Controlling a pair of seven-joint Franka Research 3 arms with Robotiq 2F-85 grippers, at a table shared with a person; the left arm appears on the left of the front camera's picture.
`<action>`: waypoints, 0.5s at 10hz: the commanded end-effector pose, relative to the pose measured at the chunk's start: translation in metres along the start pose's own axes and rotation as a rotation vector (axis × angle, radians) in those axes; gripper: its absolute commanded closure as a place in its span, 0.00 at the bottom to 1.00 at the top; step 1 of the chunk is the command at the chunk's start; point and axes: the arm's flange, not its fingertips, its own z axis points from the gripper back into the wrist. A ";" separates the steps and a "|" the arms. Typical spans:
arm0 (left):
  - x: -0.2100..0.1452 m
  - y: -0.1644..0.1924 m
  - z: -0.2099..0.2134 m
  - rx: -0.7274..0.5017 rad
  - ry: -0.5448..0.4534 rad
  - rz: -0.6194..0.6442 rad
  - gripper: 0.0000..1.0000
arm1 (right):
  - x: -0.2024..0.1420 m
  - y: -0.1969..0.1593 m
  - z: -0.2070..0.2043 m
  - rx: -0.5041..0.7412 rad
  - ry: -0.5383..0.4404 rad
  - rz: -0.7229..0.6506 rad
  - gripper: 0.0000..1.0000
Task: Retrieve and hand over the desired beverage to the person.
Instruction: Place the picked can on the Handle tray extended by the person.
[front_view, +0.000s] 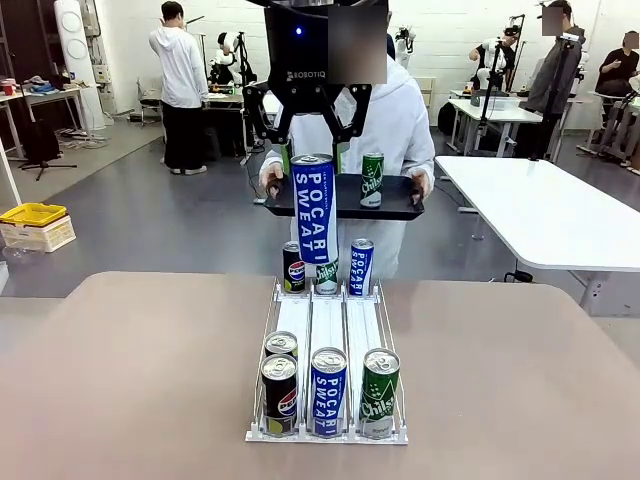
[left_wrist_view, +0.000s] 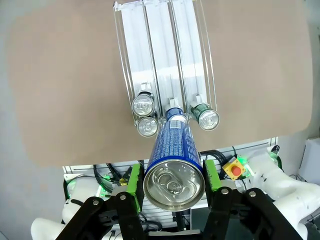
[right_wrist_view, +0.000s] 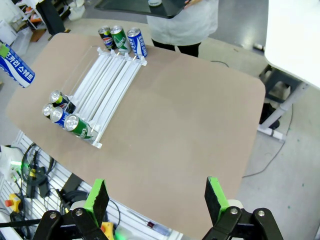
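**Pocari Sweat can: transfer to the person's tray**

Pocari Sweat can (front_view: 313, 215), tall and blue, hangs upright in the left gripper (front_view: 308, 140), above the near end of the can rack (front_view: 327, 325) and still well short of the black tray (front_view: 400, 205). The left gripper's green pads (left_wrist_view: 133, 181) are clamped on the can's upper wall, one on each side, as the left wrist view shows. The right gripper (right_wrist_view: 156, 200) stands fully open and holds nothing, high above the table (front_view: 130, 370) on the rack's right side.

The person (front_view: 395, 125) stands beyond the rack and holds the tray level with both hands. A green Chilsung can (front_view: 372, 179) already stands on the tray, to the right of the held can.

Recommended procedure for the handover step, judged from this position:

1. Carry the can forward over the free tray surface left of the Chilsung can.
2. Keep the can vertical; a tall can tips easily on a hand-held tray.
3. Lower until the base seats flat on the tray before releasing.
4. Open the jaws only enough to clear, then withdraw straight up, avoiding the Chilsung can and the person's left-side hand (front_view: 271, 182).
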 end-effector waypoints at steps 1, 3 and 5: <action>-0.002 0.002 0.003 0.000 -0.007 0.003 1.00 | 0.001 -0.001 -0.002 -0.006 -0.001 -0.005 0.00; -0.002 0.002 0.003 0.000 -0.007 0.003 1.00 | 0.001 -0.001 -0.002 -0.006 -0.001 -0.005 0.00; -0.002 0.002 0.003 0.000 -0.007 0.003 1.00 | 0.001 -0.001 -0.002 -0.006 -0.001 -0.005 0.00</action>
